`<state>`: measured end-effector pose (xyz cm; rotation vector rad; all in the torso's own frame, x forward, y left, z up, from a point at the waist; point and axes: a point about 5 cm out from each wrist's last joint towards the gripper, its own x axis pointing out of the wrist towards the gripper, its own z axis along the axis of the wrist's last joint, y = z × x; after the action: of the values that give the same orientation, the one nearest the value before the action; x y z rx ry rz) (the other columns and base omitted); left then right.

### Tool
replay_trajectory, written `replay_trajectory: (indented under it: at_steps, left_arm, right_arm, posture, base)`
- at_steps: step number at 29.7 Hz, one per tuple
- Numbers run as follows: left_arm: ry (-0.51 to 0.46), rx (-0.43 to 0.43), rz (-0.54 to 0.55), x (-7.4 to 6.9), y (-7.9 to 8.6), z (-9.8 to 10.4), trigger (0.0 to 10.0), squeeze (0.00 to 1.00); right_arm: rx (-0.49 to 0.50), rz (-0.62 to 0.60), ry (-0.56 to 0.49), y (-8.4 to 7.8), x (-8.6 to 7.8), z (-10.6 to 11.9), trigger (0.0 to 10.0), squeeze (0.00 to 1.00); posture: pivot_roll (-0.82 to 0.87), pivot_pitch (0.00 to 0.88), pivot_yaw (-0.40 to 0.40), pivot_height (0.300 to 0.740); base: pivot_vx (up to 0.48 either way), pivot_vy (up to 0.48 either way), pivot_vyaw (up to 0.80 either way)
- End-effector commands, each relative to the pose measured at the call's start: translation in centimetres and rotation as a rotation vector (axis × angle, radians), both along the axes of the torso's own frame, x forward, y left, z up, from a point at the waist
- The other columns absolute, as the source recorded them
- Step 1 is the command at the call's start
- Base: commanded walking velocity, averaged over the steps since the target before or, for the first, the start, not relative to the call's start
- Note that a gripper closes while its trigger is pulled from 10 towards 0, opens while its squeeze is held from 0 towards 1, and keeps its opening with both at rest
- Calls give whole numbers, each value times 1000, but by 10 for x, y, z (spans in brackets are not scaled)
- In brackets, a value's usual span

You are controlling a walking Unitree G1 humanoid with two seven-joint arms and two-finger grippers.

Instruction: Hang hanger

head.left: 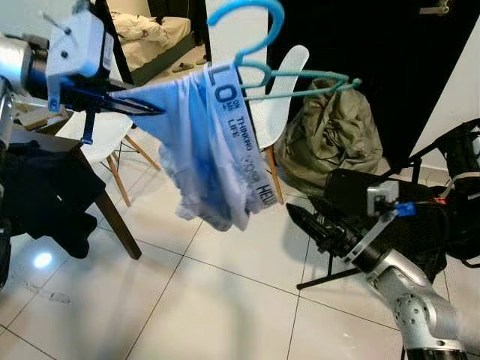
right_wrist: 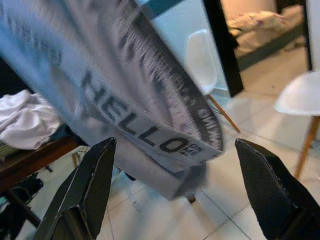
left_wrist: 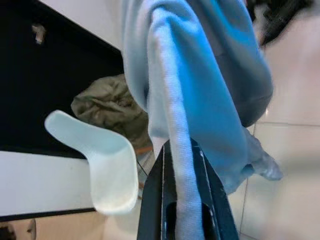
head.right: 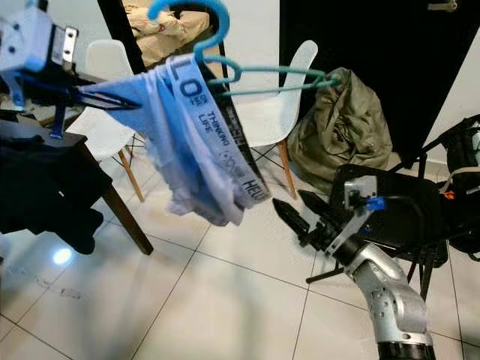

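Note:
A teal hanger (head.left: 300, 78) hangs in the air with its hook (head.left: 259, 19) uppermost. Pale-blue underwear (head.left: 202, 150) with a lettered waistband is draped over it and hangs down. My left gripper (head.left: 152, 109), raised at the upper left, is shut on a fold of that cloth (left_wrist: 182, 165), which runs between its fingers (left_wrist: 155, 200). Whether the hanger's arm is inside the grip is hidden by the cloth. My right gripper (head.right: 291, 201) is open, low at the right, just below and beside the garment's hem (right_wrist: 150, 137), not touching it.
A dark wooden table (head.left: 112, 214) with black clothing (head.left: 45, 195) stands at the left. White chairs (head.left: 281, 97) stand behind the garment. An olive bag (head.left: 330, 139) lies on the floor and a black stand (head.left: 405, 217) sits at the right. Pale tiled floor (head.left: 187, 300) lies ahead.

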<state>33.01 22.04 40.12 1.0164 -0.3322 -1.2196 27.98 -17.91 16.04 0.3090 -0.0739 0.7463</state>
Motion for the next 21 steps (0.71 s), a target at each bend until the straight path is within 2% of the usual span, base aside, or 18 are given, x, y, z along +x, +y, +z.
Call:
replay_trajectory:
  at_steps: [1, 2, 6, 10, 15, 18, 21]
  left_arm:
    - [-15, -24, -23, -3, -1, 16, 0, 0]
    - [-26, -42, -33, -4, -3, 27, 0, 0]
    - [-46, -77, -56, -7, -7, 42, 0, 0]
    - [-55, -126, -90, -11, -11, 54, 0, 0]
    - [-57, -133, -97, -11, -12, 55, 0, 0]
    - [-60, -177, -138, -15, -16, 65, 0, 0]
    - [-61, -185, -144, -16, -17, 67, 0, 0]
  right_arm:
    - [4, 71, -12, 20, -6, -3, 10000, 0]
    - [36, 94, -26, 29, -7, -2, 10000, 0]
    - [113, 99, -51, 35, -5, 4, 10000, 0]
    - [200, 79, -70, 31, -4, 11, 10000, 0]
    - [216, 77, -74, 29, -4, 12, 10000, 0]
    - [301, 63, -102, 23, -6, 17, 10000, 0]
    - [332, 56, -113, 21, -7, 19, 10000, 0]
  posture:
    - [-14, 44, 87, 740]
    - [-12, 42, 92, 740]
    - [-7, 39, 100, 740]
    - [-3, 38, 107, 740]
    - [-3, 38, 107, 740]
    - [0, 38, 114, 740]
    - [3, 37, 119, 740]
  base:
    - [0, 0, 0]
    - [0, 0, 0]
    - [0, 0, 0]
    - [0, 0, 0]
    - [0, 0, 0]
    - [0, 0, 0]
    - [0, 0, 0]
